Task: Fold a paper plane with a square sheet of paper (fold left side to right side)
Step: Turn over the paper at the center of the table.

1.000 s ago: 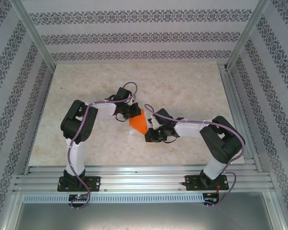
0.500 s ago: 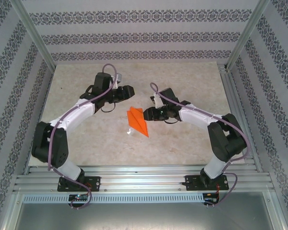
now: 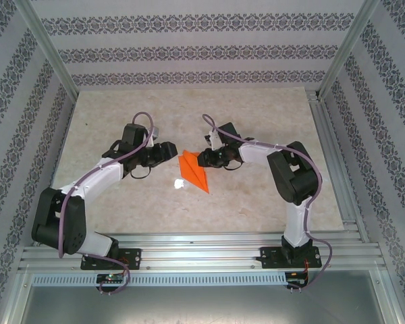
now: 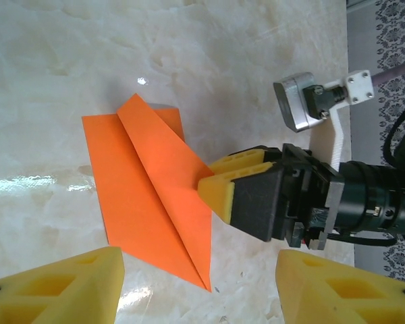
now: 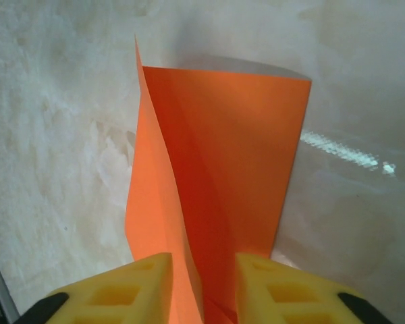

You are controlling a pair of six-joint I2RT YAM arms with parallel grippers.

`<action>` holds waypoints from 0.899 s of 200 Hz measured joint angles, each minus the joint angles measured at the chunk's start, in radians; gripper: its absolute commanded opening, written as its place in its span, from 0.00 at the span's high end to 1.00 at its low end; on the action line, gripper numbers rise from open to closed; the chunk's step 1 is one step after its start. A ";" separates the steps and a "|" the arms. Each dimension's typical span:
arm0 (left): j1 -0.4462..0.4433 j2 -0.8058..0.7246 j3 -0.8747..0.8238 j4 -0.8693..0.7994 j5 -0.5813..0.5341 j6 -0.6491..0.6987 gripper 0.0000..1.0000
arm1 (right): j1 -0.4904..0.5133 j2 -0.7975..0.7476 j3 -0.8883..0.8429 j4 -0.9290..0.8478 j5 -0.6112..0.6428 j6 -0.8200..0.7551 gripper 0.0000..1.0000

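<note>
Top external: paper plane [image 3: 194, 171] tip toward near-right, right tool [image 3: 204, 158] closing on it, left tool [image 3: 170, 151] spread.

The paper plane [image 3: 194, 173] is bright, plain orange, darker along its centre crease where the flaps shade it. It lies on a table [image 3: 256, 128] of pale cream marbled with faint beige veins. The right gripper [image 5: 201, 287] and the left gripper [image 4: 199, 283] both carry yellow foam pads on black bodies. The arms are white with black joints and mauve cables. The enclosure walls [image 3: 189, 50] are white with bands of grey floral damask, framed by silver rails.
</note>
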State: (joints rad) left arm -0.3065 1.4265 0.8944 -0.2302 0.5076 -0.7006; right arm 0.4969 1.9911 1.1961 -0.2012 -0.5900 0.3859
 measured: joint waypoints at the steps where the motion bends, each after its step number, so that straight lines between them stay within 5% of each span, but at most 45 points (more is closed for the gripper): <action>1: 0.000 -0.001 0.000 0.000 0.000 0.000 0.38 | 0.000 0.001 0.000 0.001 -0.002 0.001 0.85; 17: 0.000 -0.009 -0.001 0.001 0.001 0.000 0.38 | 0.000 0.011 0.000 0.025 -0.039 0.023 1.00; 59: 0.000 -0.011 -0.052 0.038 0.039 -0.034 0.36 | -0.001 -0.031 -0.017 0.053 -0.080 0.046 1.00; 117: -0.001 -0.130 -0.115 0.257 0.129 -0.178 0.29 | -0.029 -0.385 -0.090 0.095 -0.123 0.138 1.00; 180: -0.054 -0.203 -0.101 0.470 0.143 -0.275 0.36 | -0.034 -0.488 -0.155 0.252 -0.202 0.334 1.00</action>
State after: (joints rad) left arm -0.3607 1.2232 0.7937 0.2394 0.6510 -0.9752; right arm 0.4629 1.5036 1.0412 0.0505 -0.7918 0.7200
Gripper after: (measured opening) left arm 0.650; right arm 0.042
